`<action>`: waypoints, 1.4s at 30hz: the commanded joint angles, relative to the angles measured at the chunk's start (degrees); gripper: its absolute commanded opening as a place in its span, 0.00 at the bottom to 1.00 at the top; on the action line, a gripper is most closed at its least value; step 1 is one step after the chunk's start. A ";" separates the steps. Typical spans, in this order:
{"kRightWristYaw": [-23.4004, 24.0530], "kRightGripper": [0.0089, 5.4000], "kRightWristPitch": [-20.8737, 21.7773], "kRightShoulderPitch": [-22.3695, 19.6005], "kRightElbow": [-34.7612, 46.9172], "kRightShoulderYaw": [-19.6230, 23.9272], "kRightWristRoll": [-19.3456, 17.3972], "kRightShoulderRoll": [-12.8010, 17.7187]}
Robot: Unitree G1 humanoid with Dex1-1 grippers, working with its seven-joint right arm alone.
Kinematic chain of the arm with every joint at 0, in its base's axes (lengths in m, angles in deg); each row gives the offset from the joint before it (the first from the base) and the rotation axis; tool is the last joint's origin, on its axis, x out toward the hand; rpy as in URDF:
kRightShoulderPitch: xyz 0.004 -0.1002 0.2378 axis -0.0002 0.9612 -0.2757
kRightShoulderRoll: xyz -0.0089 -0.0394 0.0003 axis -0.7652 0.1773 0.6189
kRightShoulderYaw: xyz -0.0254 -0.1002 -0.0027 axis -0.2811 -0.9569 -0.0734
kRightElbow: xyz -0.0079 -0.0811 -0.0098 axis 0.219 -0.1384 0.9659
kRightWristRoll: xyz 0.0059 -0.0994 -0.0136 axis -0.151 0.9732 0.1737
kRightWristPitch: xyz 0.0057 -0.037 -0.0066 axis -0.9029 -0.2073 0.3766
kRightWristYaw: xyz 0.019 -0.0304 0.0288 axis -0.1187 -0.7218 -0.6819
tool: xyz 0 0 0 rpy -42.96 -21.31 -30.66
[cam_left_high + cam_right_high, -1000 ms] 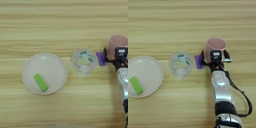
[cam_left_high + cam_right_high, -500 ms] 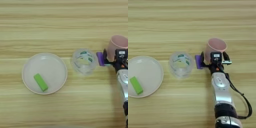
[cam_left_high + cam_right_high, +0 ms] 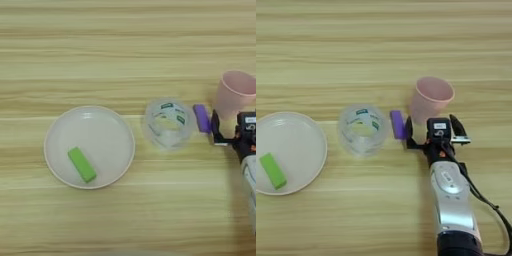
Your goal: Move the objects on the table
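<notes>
A pink cup [image 3: 433, 97] stands upright at the right of the table [image 3: 125, 45]. My right gripper [image 3: 431, 124] sits just in front of its base, open, its two black fingers spread with nothing held. The left finger [image 3: 408, 129] is close beside a small purple block [image 3: 398, 124] lying flat. Left of that block lies a roll of clear tape [image 3: 362, 129] with green-white markings. Further left is a round pale plate [image 3: 112, 135] with a bright green block [image 3: 81, 164] lying in it.
My silver forearm [image 3: 452, 200] runs from the gripper down to the bottom edge on the right. Bare wood stretches across the far half of the table and along the front left.
The gripper has drawn back toward me from the pink cup, whose lower part now shows more. The cup, blocks and plate have stayed in place.
</notes>
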 commanded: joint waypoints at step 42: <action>-24.95 1.00 -27.39 9.29 58.85 -7.89 -22.63 8.96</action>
